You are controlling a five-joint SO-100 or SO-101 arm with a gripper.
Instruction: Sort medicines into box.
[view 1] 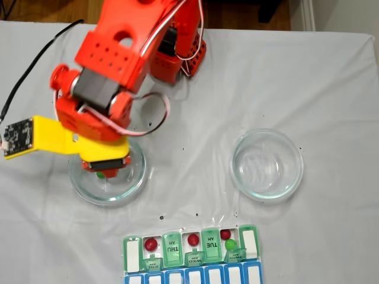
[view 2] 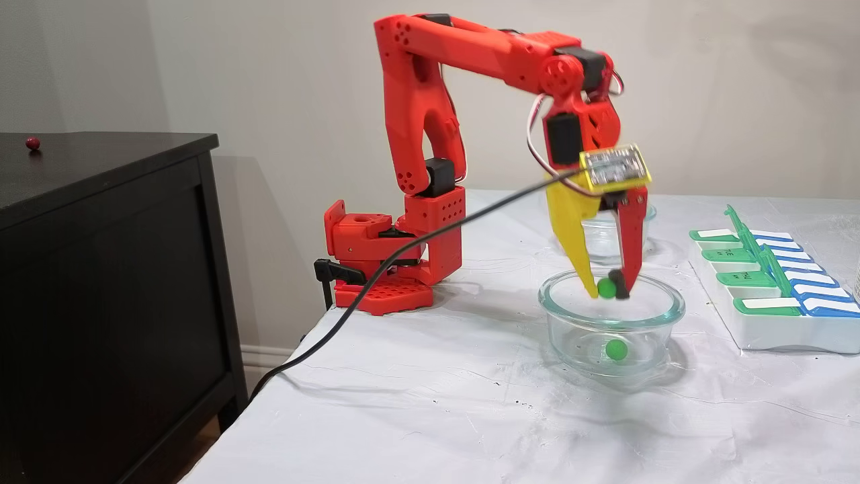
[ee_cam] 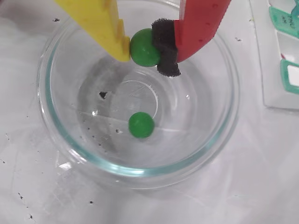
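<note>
My gripper (ee_cam: pixel 145 49) is shut on a green medicine ball (ee_cam: pixel 144 46), pinched between the yellow finger and the red finger's black pad. It hangs at rim height over the near glass dish (view 2: pixel 552 297). A second green ball (ee_cam: pixel 141 125) lies on that dish's floor, also seen in a fixed view (view 2: pixel 616 349). The box (view 1: pixel 127 260), a pill organizer with green lids, sits at the table's front edge. Its open compartments hold three dark red balls (view 1: pixel 151 243) (view 1: pixel 193 239) (view 1: pixel 225 234) and one green ball (view 1: pixel 230 244).
Another glass dish (view 1: pixel 266 164) stands to the right of the arm in a fixed view. A black cabinet (view 2: pixel 101 269) beside the table carries one red ball (view 2: pixel 32 142). The arm's base (view 2: pixel 383 269) and a black cable (view 2: pixel 403 249) occupy the table's far side.
</note>
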